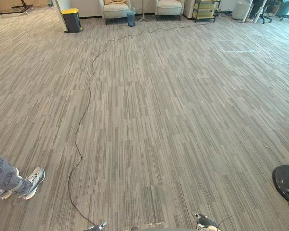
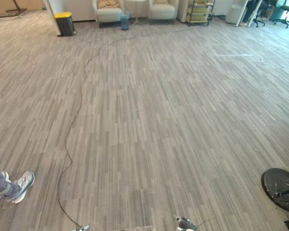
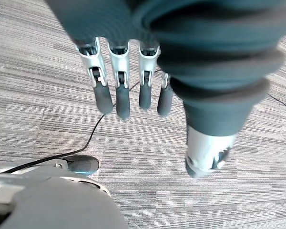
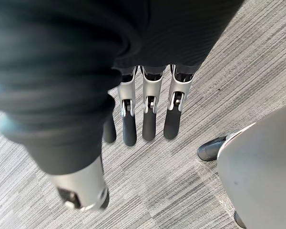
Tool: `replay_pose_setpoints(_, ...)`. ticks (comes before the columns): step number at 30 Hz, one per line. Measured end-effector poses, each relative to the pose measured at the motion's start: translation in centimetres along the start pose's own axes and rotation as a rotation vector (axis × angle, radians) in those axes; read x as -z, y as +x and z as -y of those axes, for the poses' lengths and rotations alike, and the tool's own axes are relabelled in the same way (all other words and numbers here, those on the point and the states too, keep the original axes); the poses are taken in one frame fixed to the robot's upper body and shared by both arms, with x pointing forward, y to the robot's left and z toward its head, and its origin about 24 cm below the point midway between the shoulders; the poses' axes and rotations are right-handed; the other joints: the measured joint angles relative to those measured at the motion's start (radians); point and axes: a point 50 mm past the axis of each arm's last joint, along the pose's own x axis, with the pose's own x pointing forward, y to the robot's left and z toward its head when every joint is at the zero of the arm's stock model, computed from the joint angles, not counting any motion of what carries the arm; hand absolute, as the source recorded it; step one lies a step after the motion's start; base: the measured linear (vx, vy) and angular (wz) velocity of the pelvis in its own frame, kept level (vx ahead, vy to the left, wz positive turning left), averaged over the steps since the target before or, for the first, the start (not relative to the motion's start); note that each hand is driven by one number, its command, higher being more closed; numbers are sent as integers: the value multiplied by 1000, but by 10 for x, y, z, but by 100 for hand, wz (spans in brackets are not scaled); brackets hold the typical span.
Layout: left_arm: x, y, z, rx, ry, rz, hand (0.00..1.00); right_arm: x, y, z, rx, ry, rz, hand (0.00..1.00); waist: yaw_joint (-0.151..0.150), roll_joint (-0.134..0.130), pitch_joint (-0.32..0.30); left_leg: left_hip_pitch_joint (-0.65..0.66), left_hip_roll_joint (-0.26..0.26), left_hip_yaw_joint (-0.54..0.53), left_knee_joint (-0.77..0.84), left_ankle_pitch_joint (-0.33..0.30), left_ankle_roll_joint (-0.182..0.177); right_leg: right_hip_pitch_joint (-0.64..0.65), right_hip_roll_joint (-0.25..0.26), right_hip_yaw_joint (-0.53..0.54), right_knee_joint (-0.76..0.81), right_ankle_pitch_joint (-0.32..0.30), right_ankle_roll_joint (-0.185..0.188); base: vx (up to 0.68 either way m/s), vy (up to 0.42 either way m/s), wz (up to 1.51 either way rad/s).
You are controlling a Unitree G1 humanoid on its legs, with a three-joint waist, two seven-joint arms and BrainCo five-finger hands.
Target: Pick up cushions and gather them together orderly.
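Left hand (image 3: 120, 90) and right hand (image 4: 150, 112) both hang at the robot's sides over bare carpet (image 2: 159, 120), fingers straight and slack, nothing in either. No cushion lies within reach. The one likely candidate is a tan cushion (image 2: 107, 4) resting on an armchair (image 2: 108, 14) at the far end of the room, well apart from both hands, straight ahead and a little to the robot's left. Its long axis seems to run across the view, along the chair back. By that bearing the left hand is slightly the nearer, though the gap is so wide that walking must come before any reach. A person's shoe (image 2: 21, 185) stands near on the left, off that line.
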Motion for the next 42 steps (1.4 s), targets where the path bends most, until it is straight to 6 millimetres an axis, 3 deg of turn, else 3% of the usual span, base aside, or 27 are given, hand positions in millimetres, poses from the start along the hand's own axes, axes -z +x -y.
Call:
replay_pose_setpoints(39, -4, 3, 0, 9, 37, -14, 0, 0, 1, -3, -6, 80, -19, 0, -9, -2, 22, -44, -5, -23, 7, -4, -2, -20, -4, -18, -2, -3, 4, -13, -23, 2)
replay_pose_setpoints(40, -7, 3, -1, 4, 28, -5, 0, -2, 1, -5, -11, 84, -12, 0, -7, -9, 31, -76, -2, -24, 60, -31, -1, -39, -8, -17, 27, -19, 2, 32, -58, 6)
replay_pose_setpoints(42, -18, 4, 0, 1, -2, 36, 0, -7, 0, -8, -22, 99, 18, 0, -3, -14, 60, -184, 29, -20, 302, -152, -5, -57, -4, -27, 79, -51, -9, 21, -66, 10)
